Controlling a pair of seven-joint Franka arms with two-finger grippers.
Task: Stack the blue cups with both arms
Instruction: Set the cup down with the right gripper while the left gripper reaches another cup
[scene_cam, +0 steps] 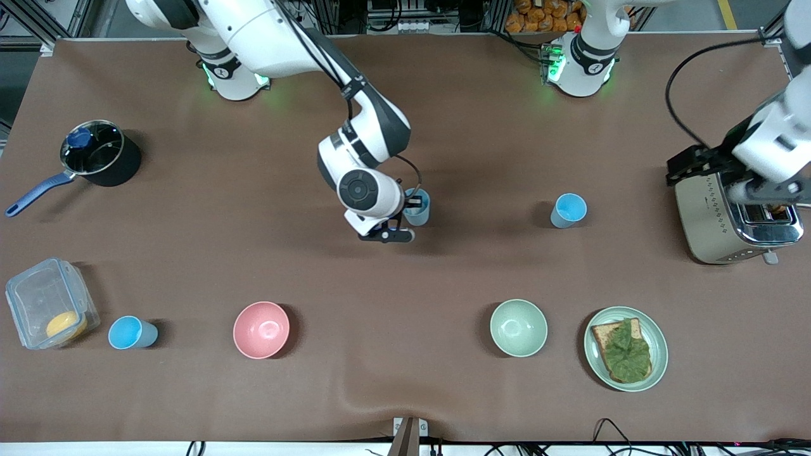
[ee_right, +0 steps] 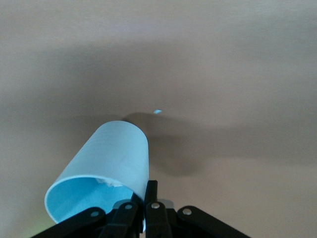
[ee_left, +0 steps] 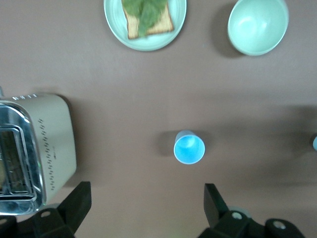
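Currently the right gripper (scene_cam: 405, 215) is pinching a blue cup (scene_cam: 417, 207) by its rim over mid-table — a thin hold that is risking a tilt or slip — while the left gripper (ee_left: 143, 208), fingers apart, is hovering beside the toaster (scene_cam: 728, 218) near a second cup (scene_cam: 568, 210), a third cup (scene_cam: 132, 333) waiting by the container (scene_cam: 47, 310)

Front camera high, facing the bases — left wrist camera looks straight down, sharing the small light-blue plastic tumbler (scene_cam: 568, 210) (ee_left: 189, 148) — right wrist camera close-in.

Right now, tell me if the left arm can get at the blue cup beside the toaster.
Probably yes. The left tool is open above the toaster, and the cup stands upright alone on bare table with nothing between them.
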